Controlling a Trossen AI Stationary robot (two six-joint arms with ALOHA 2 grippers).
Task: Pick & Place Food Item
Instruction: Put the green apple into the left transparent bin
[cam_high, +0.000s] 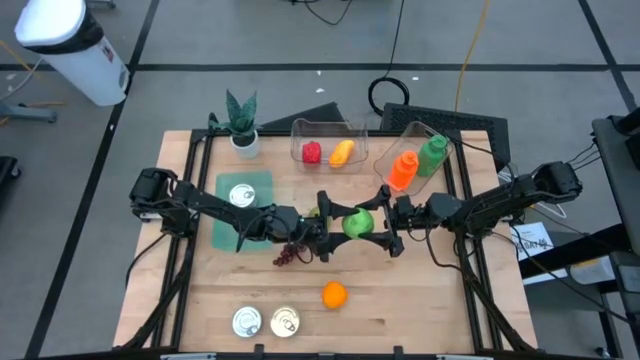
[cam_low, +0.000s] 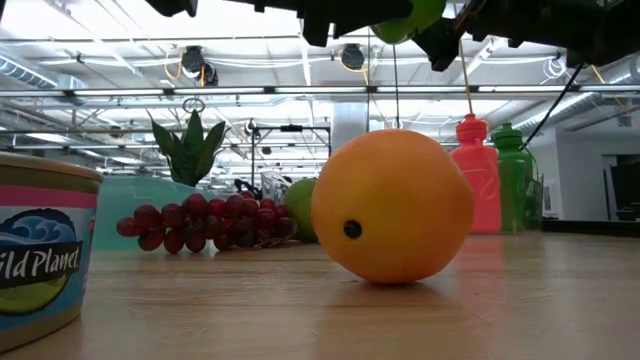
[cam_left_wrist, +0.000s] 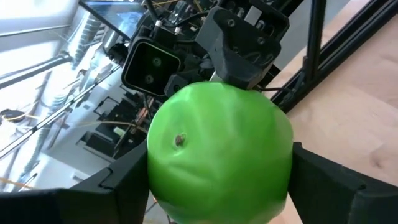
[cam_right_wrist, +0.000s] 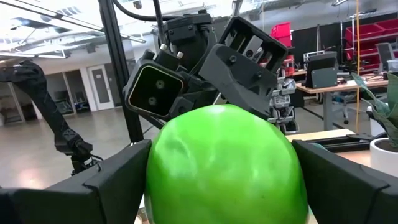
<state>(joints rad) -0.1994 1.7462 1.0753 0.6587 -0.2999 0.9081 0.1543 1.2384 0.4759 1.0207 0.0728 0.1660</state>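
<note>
Two dark jointed arms, black cables trailing; left gripper (cam_high: 328, 226) and right gripper (cam_high: 385, 222) have blocky black fingers

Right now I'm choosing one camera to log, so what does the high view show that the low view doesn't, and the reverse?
Only the high view shows both arms meeting over mid-table, the left hand and right hand each closed on the green apple, plus two bins at the back and three cans. Only the low view shows the apple lifted well above the table, and one can's label. Both show the orange, grapes, plant and two bottles.
</note>
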